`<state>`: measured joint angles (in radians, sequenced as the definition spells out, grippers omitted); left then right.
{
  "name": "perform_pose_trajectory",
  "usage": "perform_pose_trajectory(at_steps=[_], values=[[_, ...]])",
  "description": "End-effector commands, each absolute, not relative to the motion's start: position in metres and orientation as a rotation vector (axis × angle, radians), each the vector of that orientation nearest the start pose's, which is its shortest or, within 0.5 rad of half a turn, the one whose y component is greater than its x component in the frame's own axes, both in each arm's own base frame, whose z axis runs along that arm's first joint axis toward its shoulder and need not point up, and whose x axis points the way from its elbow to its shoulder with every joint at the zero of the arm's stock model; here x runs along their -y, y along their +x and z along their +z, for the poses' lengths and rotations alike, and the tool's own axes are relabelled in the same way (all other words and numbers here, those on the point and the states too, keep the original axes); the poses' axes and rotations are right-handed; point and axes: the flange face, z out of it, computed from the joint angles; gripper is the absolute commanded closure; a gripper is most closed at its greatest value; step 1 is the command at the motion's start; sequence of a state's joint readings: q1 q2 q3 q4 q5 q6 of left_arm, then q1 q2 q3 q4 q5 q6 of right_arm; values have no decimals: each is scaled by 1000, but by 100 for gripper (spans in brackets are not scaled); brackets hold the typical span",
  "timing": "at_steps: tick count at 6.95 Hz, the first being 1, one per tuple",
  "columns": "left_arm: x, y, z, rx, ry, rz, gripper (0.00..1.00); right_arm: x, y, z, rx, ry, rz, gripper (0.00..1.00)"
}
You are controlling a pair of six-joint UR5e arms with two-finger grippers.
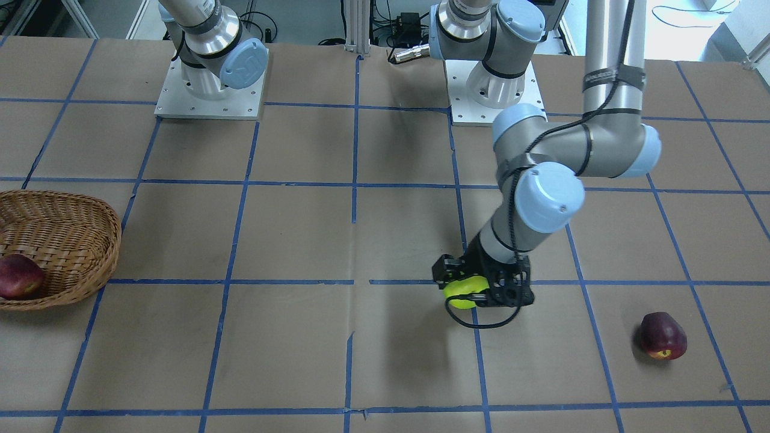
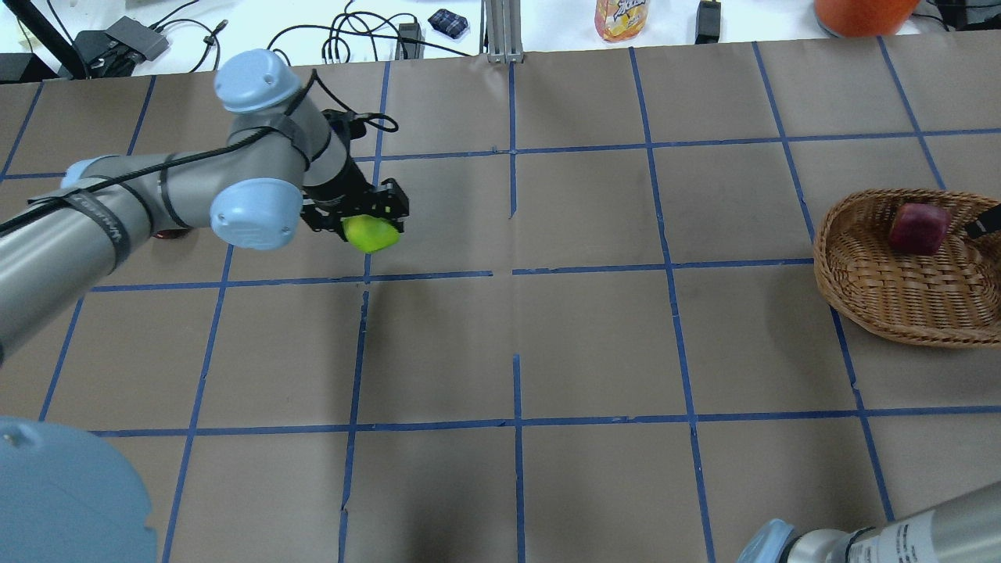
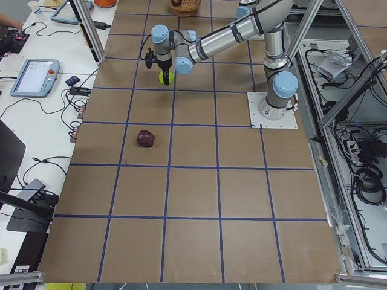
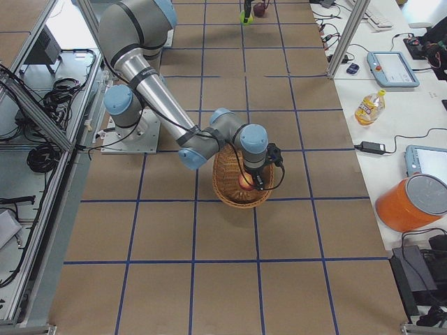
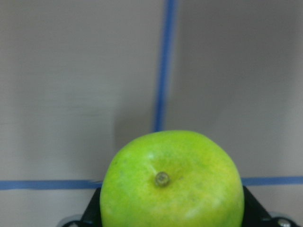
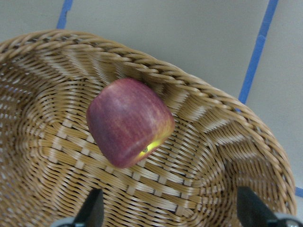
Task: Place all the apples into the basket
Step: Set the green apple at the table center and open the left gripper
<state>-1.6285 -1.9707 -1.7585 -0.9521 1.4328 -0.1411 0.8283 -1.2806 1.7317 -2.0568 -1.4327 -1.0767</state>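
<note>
Brown paper taped into a blue grid is covering the surface [image 1: 301,240], and over it my left claw [image 1: 466,290] is clamping the lime green apple [image 1: 459,298], apparently raised clear of the paper. I am judging this the carry. The basket [image 2: 860,291] is sitting well apart toward my right, so I should be travelling level, gripping firmly, and releasing low over the paper midway to it. My right claw [image 6: 170,213] is hanging with fingers apart over the red apple [image 6: 128,123] lying inside. The maroon apple [image 1: 662,337] is lying on the paper.
</note>
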Motion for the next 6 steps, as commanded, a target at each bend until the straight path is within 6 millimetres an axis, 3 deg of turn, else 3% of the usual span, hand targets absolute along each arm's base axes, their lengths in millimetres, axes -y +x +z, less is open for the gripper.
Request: perform_pose_trajectory(at_steps=[1,2,3,4,5,6], values=[[561,-284,230,-3319,-265,-119,65,545,-179,339,-3012,-465,-155,0],[548,-317,223,-3322,-285,-145,57,560,-108,343,-3016,-370,-129,0],[544,-324,213,-3315,-281,-122,29,569,-39,339,-3016,-303,-93,0],[546,-327,206,-3316,-348,-130,4,571,17,334,-3017,-183,-67,0],[550,-327,207,-3326,-336,-177,0,571,55,308,-3010,-98,-11,0],[557,-316,232,-3338,-261,-246,0,576,84,301,-3019,-48,-85,0]])
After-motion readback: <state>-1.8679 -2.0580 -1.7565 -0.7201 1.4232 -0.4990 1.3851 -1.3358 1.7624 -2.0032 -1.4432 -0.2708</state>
